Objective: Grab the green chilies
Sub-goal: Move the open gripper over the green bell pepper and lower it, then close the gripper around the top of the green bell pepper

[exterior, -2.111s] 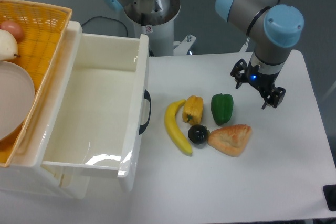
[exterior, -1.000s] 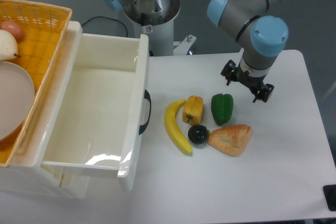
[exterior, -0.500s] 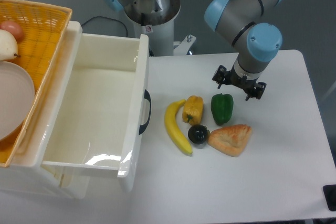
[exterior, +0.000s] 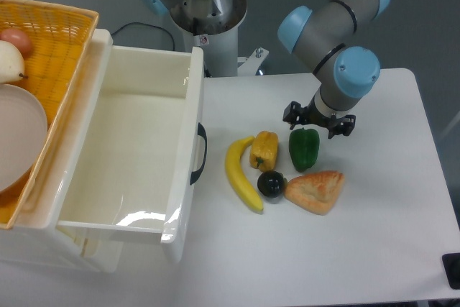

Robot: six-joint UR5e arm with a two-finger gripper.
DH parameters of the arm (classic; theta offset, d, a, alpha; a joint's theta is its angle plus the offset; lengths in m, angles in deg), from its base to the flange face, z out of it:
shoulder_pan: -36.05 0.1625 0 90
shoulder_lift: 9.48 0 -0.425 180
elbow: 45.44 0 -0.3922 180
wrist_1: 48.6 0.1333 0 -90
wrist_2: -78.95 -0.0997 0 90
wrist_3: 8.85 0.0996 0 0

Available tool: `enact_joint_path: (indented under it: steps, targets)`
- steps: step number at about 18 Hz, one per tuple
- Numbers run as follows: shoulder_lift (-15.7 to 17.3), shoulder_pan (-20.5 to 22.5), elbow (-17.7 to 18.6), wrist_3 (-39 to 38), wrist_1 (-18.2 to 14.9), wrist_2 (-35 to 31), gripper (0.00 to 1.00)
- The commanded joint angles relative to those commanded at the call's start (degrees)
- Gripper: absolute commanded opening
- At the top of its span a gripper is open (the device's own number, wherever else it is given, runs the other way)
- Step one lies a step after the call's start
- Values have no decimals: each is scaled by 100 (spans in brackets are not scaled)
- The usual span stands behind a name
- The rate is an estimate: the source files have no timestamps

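Note:
The green chilies [exterior: 304, 149] are one glossy dark-green bell pepper lying on the white table, right of a yellow-orange pepper [exterior: 264, 149]. My gripper [exterior: 316, 120] hangs open just above the green pepper's far end. One fingertip [exterior: 290, 115] shows to the pepper's upper left and the other at its upper right. Nothing is held between the fingers.
A banana [exterior: 241, 175], a small dark round fruit [exterior: 272, 184] and a piece of bread [exterior: 315, 190] lie close around the peppers. A white open drawer [exterior: 188, 177] fills the left side, with an orange basket [exterior: 65, 55] to the left of it. The table's right edge [exterior: 440, 177] is near.
The gripper has moved left and slightly toward the front, from the pepper's upper right to right above its far end, turning its fingers more level. The objects have not moved.

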Motion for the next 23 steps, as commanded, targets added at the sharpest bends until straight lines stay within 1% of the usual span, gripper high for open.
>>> enact_joint_path:
  steps: [15, 20, 23]
  targets:
    - [-150, -70, 9, -132, 26, -9, 100]
    - [-185, -79, 17, -123, 44, -9, 93]
    - [-229, -131, 53, -114, 149, -9, 89]
